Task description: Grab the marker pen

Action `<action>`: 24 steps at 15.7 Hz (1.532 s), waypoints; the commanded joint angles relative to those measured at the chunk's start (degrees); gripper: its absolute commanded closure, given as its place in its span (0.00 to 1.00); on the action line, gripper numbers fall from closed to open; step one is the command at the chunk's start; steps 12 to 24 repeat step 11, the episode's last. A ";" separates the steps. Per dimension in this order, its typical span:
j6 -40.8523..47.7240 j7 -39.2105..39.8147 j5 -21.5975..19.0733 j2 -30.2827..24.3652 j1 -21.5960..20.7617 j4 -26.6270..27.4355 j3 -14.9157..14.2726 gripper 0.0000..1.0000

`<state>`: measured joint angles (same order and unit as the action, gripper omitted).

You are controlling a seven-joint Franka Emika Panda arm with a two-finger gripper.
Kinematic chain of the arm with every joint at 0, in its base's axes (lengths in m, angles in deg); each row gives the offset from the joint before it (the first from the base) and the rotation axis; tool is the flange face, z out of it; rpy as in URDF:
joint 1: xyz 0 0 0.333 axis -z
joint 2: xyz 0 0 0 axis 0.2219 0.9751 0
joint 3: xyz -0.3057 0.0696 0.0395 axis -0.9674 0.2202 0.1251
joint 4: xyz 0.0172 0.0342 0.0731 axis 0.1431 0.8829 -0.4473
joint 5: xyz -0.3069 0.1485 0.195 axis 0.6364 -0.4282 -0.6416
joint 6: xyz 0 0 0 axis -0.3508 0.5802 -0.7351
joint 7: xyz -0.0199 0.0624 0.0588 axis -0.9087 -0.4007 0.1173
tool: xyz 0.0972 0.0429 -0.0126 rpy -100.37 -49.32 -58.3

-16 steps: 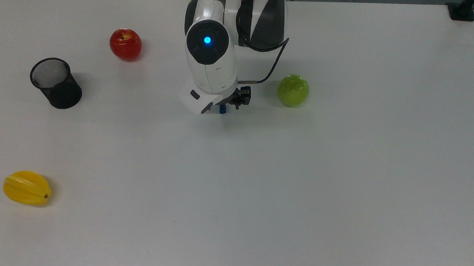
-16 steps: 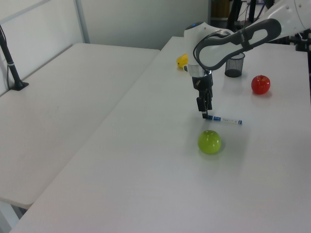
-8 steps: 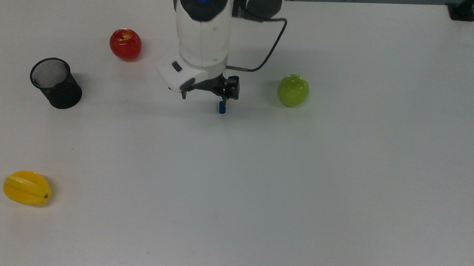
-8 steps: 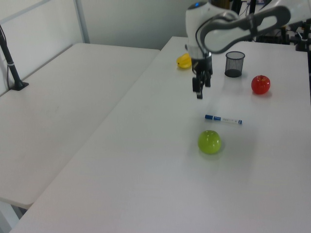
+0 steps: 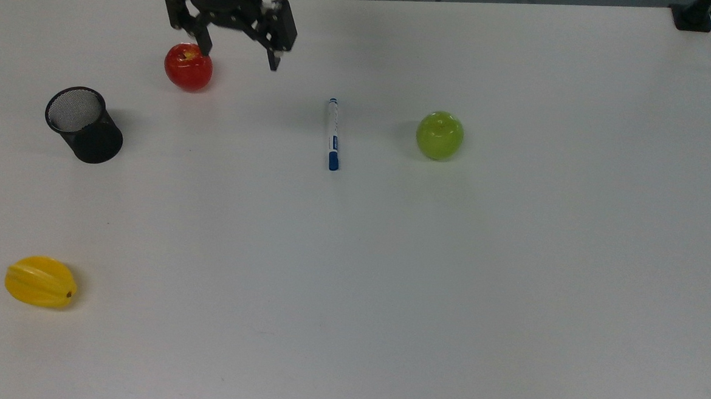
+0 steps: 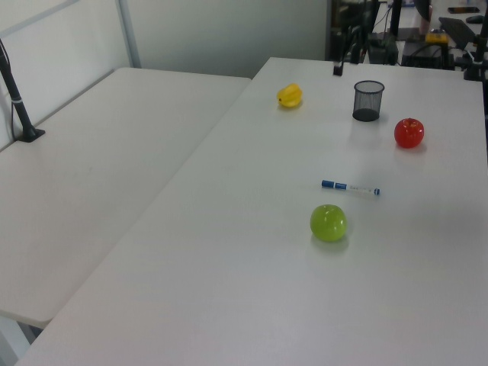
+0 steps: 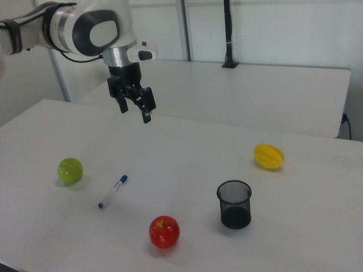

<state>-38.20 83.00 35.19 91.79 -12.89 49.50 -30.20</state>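
Observation:
The marker pen (image 5: 333, 134) lies flat on the white table (image 5: 388, 274), white barrel with a blue cap at the near end in the top view. It also lies between the apples in the left view (image 6: 350, 187) and the right view (image 7: 112, 191). My gripper (image 5: 239, 56) hangs high above the table, open and empty, at the top view's upper left, well away from the pen. In the right view the gripper (image 7: 135, 113) is up in the air behind the pen.
A green apple (image 5: 440, 135) sits to the top view's right of the pen, a red apple (image 5: 188, 67) to its left. A black mesh cup (image 5: 82, 124) and a yellow fruit (image 5: 41, 281) stand farther left. A black clamp (image 5: 693, 16) marks the far right corner.
The gripper has lifted off from just above the pen and swung up and toward the top view's upper left. The pen stays on the table, now fully uncovered.

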 commanded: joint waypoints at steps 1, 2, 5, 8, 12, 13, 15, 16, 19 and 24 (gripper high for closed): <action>3.49 1.70 0.80 -6.67 4.28 4.53 3.13 0.00; 3.41 2.58 0.71 -8.08 5.51 6.11 4.10 0.00; 3.93 1.80 0.71 -9.41 5.87 7.45 4.55 0.00; 5.25 0.84 0.89 -8.97 5.43 6.83 4.02 0.00; 6.30 0.75 0.97 -8.18 6.05 4.82 4.02 0.00; 6.30 0.75 0.97 -8.18 6.05 4.82 4.02 0.00; 6.30 0.75 0.97 -8.18 6.05 4.82 4.02 0.00; 6.30 0.75 0.97 -8.18 6.05 4.82 4.02 0.00; 6.30 0.75 0.97 -8.18 6.05 4.82 4.02 0.00; 6.30 0.75 0.97 -8.18 6.05 4.82 4.02 0.00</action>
